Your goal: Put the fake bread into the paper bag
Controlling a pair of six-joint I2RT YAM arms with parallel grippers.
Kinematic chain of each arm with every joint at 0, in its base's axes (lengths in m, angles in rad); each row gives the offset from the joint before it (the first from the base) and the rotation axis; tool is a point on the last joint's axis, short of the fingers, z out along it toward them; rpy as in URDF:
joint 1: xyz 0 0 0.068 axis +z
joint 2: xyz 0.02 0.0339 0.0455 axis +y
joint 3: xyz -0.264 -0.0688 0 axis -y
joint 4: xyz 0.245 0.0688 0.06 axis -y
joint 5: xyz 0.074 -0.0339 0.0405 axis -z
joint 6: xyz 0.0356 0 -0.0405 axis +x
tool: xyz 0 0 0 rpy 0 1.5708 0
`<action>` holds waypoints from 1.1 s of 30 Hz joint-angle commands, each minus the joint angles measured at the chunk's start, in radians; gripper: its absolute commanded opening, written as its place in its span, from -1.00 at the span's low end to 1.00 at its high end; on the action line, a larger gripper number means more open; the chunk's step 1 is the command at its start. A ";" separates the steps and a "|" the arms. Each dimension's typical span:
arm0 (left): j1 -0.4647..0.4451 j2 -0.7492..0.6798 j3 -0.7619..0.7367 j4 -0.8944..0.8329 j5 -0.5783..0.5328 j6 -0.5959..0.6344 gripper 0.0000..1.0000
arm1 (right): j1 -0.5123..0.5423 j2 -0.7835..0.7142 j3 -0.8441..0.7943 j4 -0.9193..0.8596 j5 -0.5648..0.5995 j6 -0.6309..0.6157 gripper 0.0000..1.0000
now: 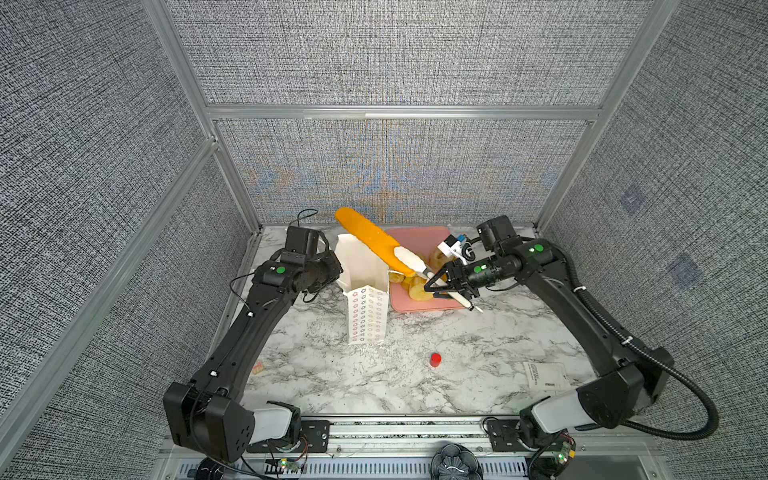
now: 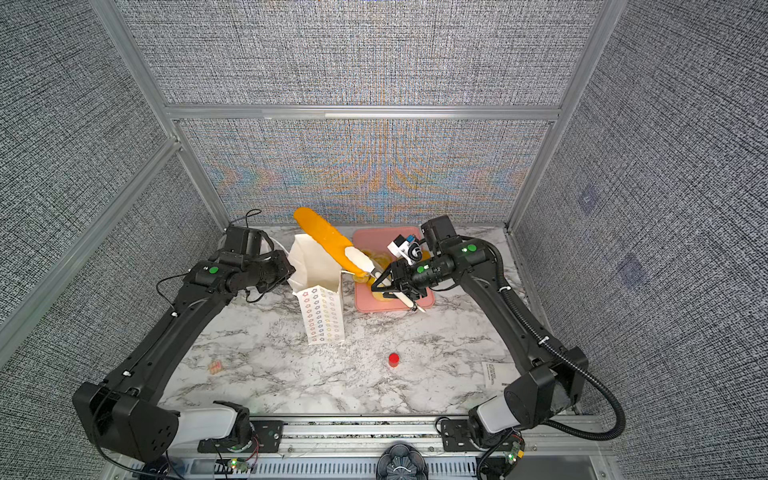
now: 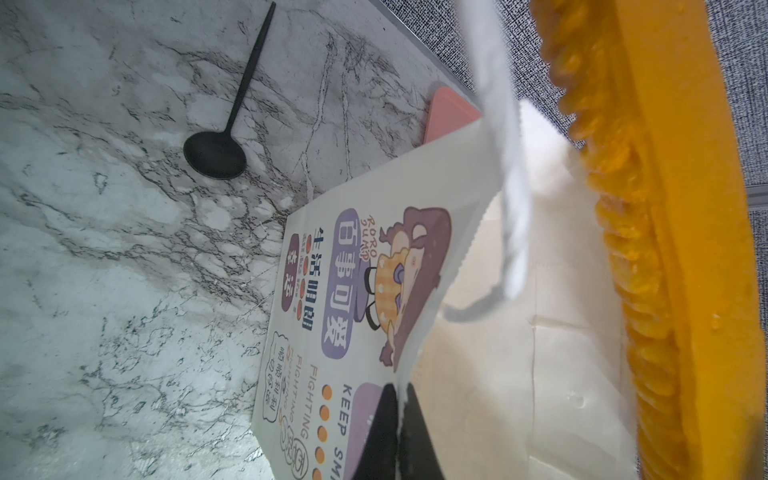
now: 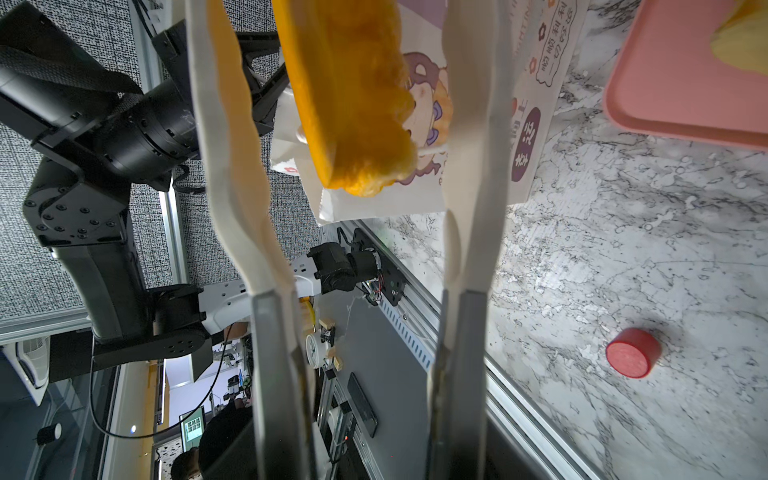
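My right pincer (image 1: 434, 286) squeezes the tongs (image 1: 461, 300), which clamp the long loaf (image 1: 370, 243) near its low end. The loaf slants up and away from me across the open mouth of the paper bag (image 1: 368, 316). My left pincer (image 3: 397, 436) pinches the bag's rim, so I'd tip the loaf end-down

Grey woven wall panels (image 1: 399, 54) in aluminium framing (image 1: 403, 112) enclose a white marble-patterned tabletop (image 1: 415, 386).
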 commanded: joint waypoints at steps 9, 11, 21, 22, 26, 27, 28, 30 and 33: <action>-0.001 -0.002 -0.004 -0.010 -0.001 0.004 -0.88 | 0.010 0.001 -0.023 0.037 -0.050 -0.001 -0.11; -0.001 -0.003 -0.005 -0.011 -0.001 0.004 -0.88 | 0.012 -0.001 -0.025 0.042 -0.051 0.003 -0.18; 0.000 -0.005 -0.016 -0.008 -0.005 -0.002 -0.88 | 0.012 -0.025 0.040 0.022 -0.033 0.001 -0.47; -0.001 -0.005 -0.017 -0.009 -0.008 -0.003 -0.88 | 0.010 -0.029 0.054 0.018 -0.026 0.001 -0.50; -0.001 -0.009 -0.020 -0.007 -0.017 -0.002 -0.88 | 0.011 -0.040 0.117 0.005 -0.001 0.003 -0.54; -0.001 -0.010 -0.020 -0.005 -0.019 -0.001 -0.88 | 0.011 -0.039 0.132 -0.005 0.005 0.001 -0.54; -0.001 -0.012 -0.020 -0.004 -0.021 0.000 -0.88 | 0.012 -0.038 0.151 -0.019 0.013 -0.004 -0.54; 0.001 -0.012 -0.021 0.000 -0.024 -0.002 -0.88 | 0.011 -0.036 0.187 -0.045 0.025 -0.014 -0.54; 0.000 -0.011 -0.019 0.008 -0.029 -0.004 -0.88 | 0.014 -0.044 0.236 -0.074 0.041 -0.031 -0.54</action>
